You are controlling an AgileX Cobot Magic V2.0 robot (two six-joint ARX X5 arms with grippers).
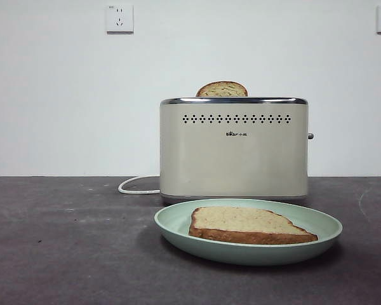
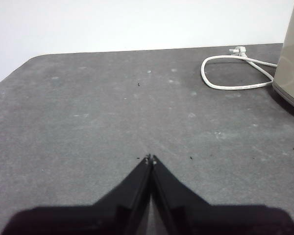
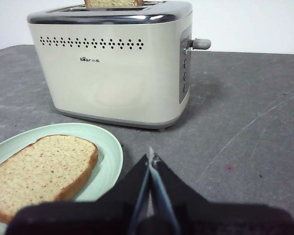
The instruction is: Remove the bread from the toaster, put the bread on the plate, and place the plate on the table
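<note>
The round, shallow, pale mint-green plate (image 1: 248, 251) lies nearest the camera, flat on the dark grey-brown matte tabletop (image 1: 63, 248) toward its front edge. On the plate lies the wide slice of brown wholegrain bread (image 1: 249, 225), flat, with its dark crust facing the front edge.

Just behind the plate stands the boxy cream-beige toaster (image 1: 233, 150) with a chrome top rim and two rows of small dark holes. A second, narrower dome-topped slice (image 1: 221, 89) projects from its slot. A white cord (image 1: 138, 185) loops from the toaster across the tabletop toward the rear edge.

The right gripper (image 3: 151, 159) is held back above the tabletop, clear of the plate, toward the lever end of the toaster. Its black jaws are pressed together and hold nothing. The left gripper (image 2: 150, 158) waits over bare tabletop on the cord side of the toaster, jaws likewise closed and empty.

Judgement: with bread on plate and plate on tabletop, the task appears complete or nearly so.

Handling notes, as judged:
- The bread is likely light, fairly stiff and crumbly. Grip lightly across its two faces near an edge; hard pressure could crack it.
- The plate looks rigid and smooth, and possibly slippery. Take hold at the raised rim, clear of the bread, and keep it level.
</note>
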